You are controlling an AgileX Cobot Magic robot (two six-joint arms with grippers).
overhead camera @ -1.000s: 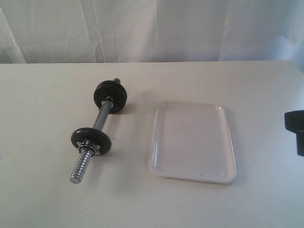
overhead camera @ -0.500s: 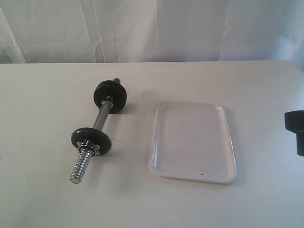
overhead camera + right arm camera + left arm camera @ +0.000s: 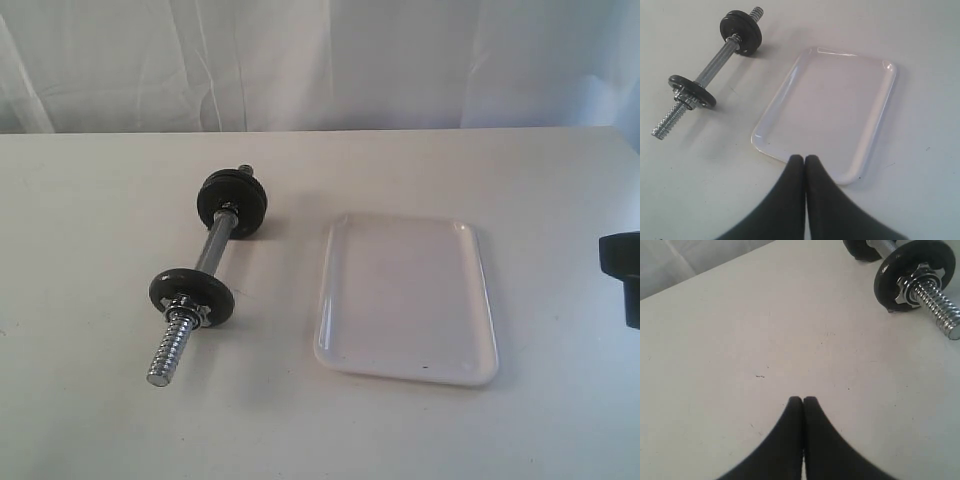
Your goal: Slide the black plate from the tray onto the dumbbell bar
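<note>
On the pale desk (image 3: 90, 200) a white tray (image 3: 407, 300) lies lengthwise, near the dumbbell bar (image 3: 212, 250), whose long axis runs near to far, bare threaded end nearest. Black discs sit on it: a thick stack (image 3: 232, 203) far, one disc (image 3: 192, 290) behind a star nut (image 3: 912, 282); which is the black plate cannot be told. Left tool (image 3: 803, 400) and right tool (image 3: 805, 158) are both pressed closed, empty.

One dumbbell bar (image 3: 212, 250), three black discs (image 3: 190, 291), one tray (image 3: 405, 300).
</note>
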